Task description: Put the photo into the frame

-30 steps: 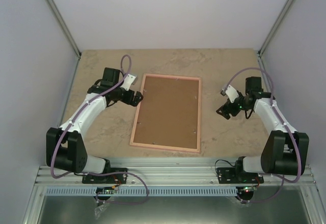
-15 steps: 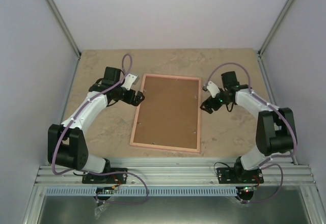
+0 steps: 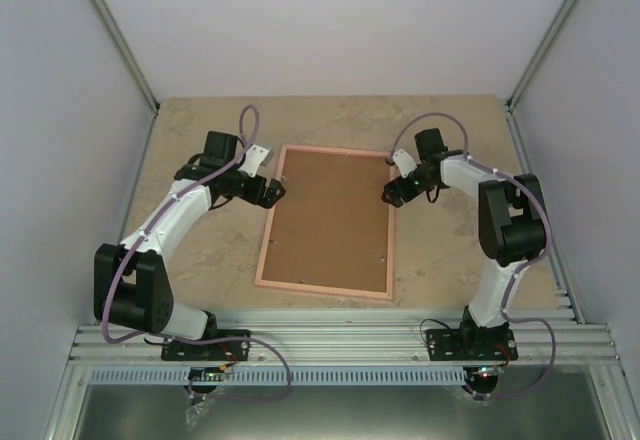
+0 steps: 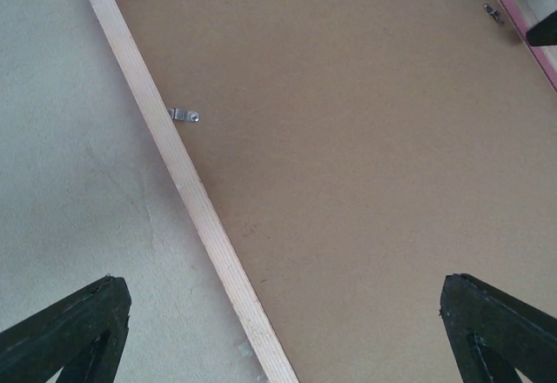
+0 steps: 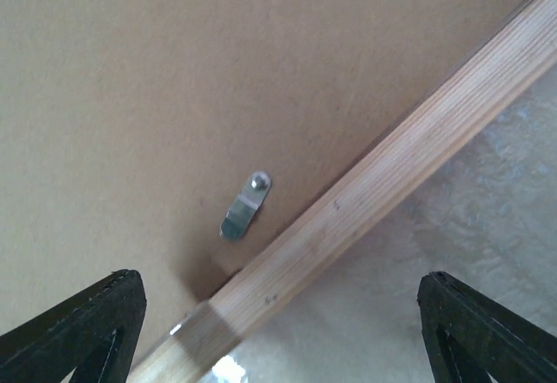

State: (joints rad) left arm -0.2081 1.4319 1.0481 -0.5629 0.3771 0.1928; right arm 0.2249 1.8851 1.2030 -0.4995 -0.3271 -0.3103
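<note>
Top external: L pincer [image 3: 270, 192], R pincer [image 3: 391, 194] straddle frame [image 3: 262, 260] edges.

Beside the frame [image 3: 325, 291], the left gripper [image 3: 272, 192] blocks 10 o'clock, the right gripper [image 3: 388, 195] 2 o'clock. Open table [image 3: 330, 120] at 12 o'clock.

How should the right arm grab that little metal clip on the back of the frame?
Pinch the clip by its free lower end, away from the screw, coming straight down. It lies flat on the backing board, close to the frame rail, so a sideways approach looks blocked.
</note>
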